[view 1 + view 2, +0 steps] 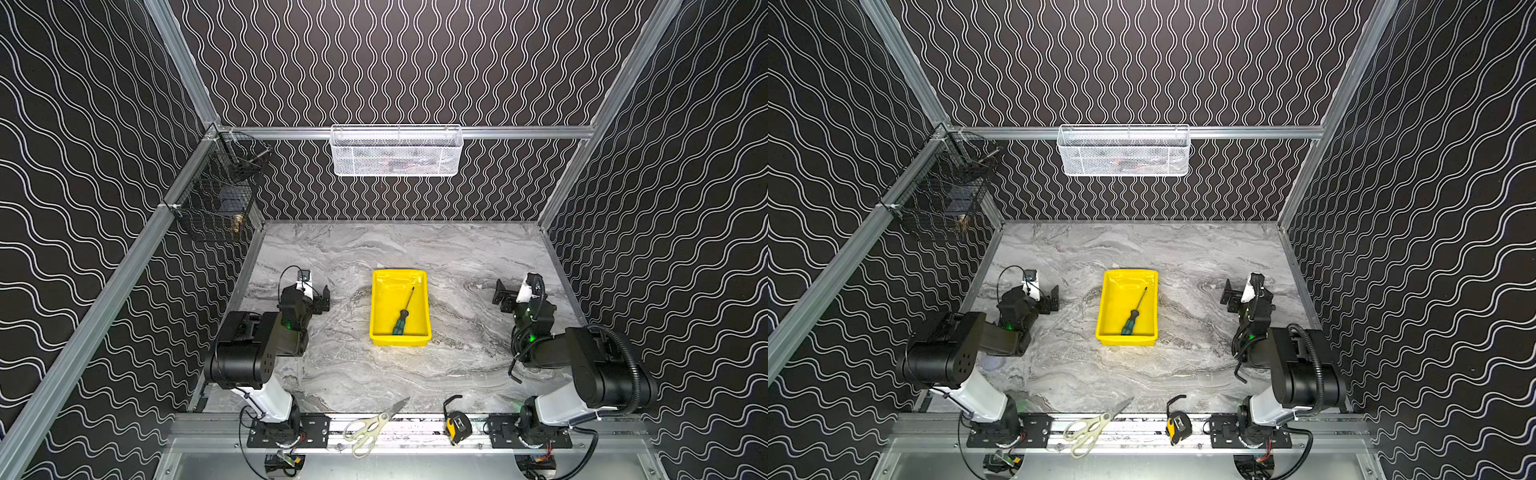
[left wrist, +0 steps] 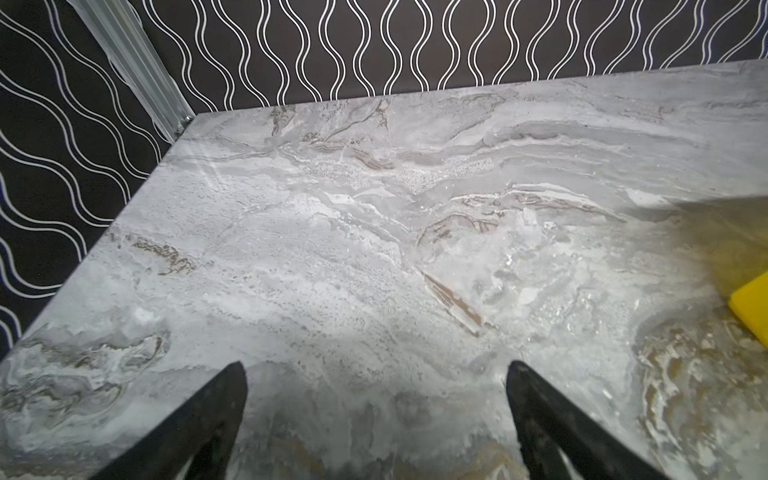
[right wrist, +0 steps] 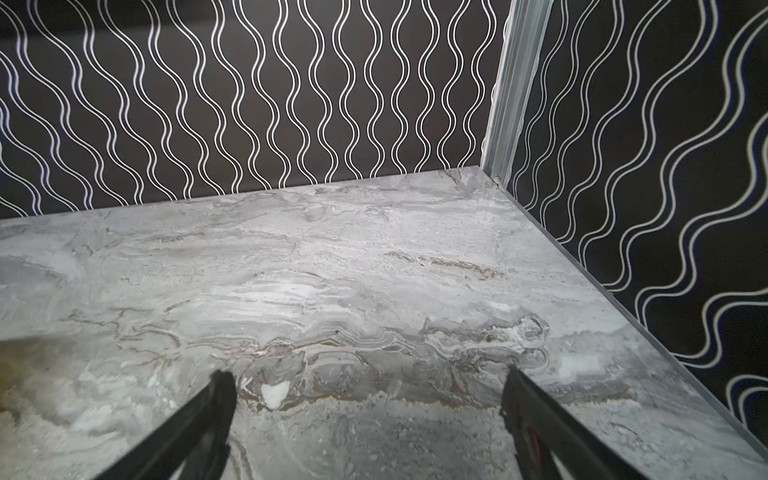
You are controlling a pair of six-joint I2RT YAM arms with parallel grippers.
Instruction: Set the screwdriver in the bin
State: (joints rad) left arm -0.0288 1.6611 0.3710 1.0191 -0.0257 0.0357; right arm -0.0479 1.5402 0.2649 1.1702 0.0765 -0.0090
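Screwdriver [image 1: 401,318], slim, with dark green and black handle and thin dark metal shaft, lying flat and slantwise inside the shallow rectangular bright yellow plastic bin [image 1: 377,303], handle end close to the bin's near wall, tip toward its far wall; same in both top views. Task judged done, nothing left to carry. Left claw [image 2: 374,365] spread wide and empty over the grey marbled desk [image 1: 457,257], well apart from the bin on its left side, only a yellow corner of the bin showing at the edge of the left wrist view. Right claw [image 3: 369,372] likewise spread and empty, well apart on the bin's right side. Probably light and stiff, hard all over; shaft thin and smooth, likely to slip or pivot in a pinch. For any lift, best taken across the thicker handle, close to the shaft joint, for balance. Round handle likely to roll on the glossy bin floor when nudged.
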